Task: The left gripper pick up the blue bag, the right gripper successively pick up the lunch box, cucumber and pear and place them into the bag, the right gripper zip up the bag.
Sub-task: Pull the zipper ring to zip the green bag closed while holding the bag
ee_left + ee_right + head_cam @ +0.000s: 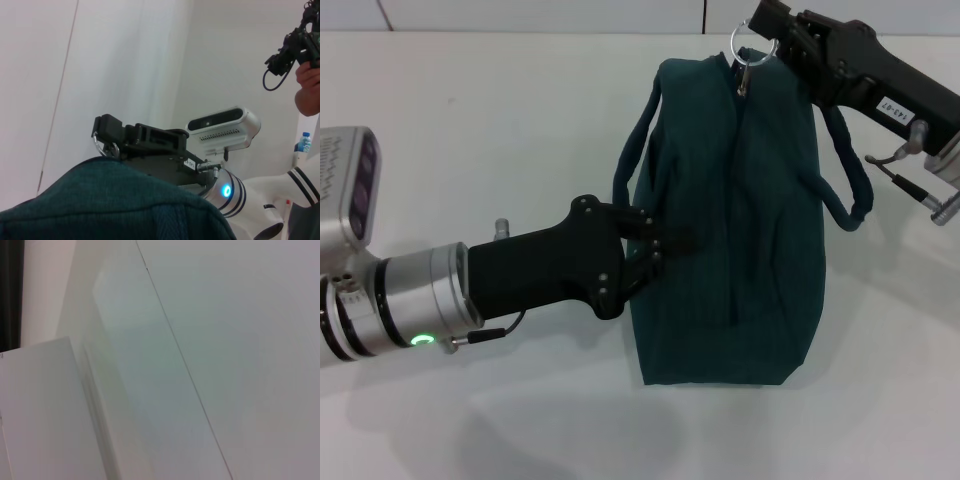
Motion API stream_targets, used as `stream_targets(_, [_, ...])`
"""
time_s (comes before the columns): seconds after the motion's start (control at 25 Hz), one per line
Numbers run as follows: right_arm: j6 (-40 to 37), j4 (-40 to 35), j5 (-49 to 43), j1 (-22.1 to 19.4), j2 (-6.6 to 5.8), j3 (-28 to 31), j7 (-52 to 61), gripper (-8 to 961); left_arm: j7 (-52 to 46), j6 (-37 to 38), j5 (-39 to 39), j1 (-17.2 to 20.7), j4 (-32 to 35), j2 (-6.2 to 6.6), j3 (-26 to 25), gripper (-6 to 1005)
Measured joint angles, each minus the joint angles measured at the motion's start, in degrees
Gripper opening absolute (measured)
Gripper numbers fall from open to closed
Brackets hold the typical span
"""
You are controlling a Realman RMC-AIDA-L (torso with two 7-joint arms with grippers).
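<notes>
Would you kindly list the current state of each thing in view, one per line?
blue bag: lying on the table, zipped shut.
zipper ring: at the bag's far end, held by the right gripper.
left gripper: shut on the bag's side fabric.
right gripper: shut on the zipper ring.

Blue bag (740, 230) contents hidden from view

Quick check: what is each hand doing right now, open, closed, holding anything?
Left hand: closed on the side fabric of the blue bag.
Right hand: closed on the bag's zipper ring, at the far end of the bag.
</notes>
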Motion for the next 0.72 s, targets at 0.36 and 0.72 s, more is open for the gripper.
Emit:
stream_targets(0.36, [0.9, 0.3, 0.1, 0.1, -0.05, 1.5, 0.7, 11, 1.0, -0.6, -0.1, 0.3, -0.1, 0.11, 0.1, 76])
stream_targets(0.72, [4.9, 0.3, 0.2, 0.1, 0.00, 2.2, 1.1, 11, 1.4, -0.3, 0.0, 1.1, 0.0, 0.09, 0.0, 80])
